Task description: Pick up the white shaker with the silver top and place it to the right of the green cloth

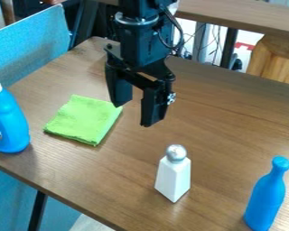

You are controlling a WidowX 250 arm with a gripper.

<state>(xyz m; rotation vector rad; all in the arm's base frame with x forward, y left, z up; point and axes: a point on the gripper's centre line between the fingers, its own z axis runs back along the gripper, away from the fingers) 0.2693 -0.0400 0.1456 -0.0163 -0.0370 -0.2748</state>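
The black gripper [135, 110] hangs over the upper middle of the brown table, open, with nothing between its fingers. Just left of it and lower lies a folded green cloth [84, 120], flat on the wood. A white shaker with a silver top [173, 175] stands upright below and to the right of the gripper, apart from it. At the lower right is a blue bottle-shaped object [266, 197]. A larger blue bottle with a white cap [6, 121] stands at the left edge of the view.
The brown table [231, 131] has its near edge running diagonally across the lower left. Behind its far side are cables, a wooden box [277, 61] and another tabletop [243, 16]. A light-blue panel [32, 43] rises at the upper left.
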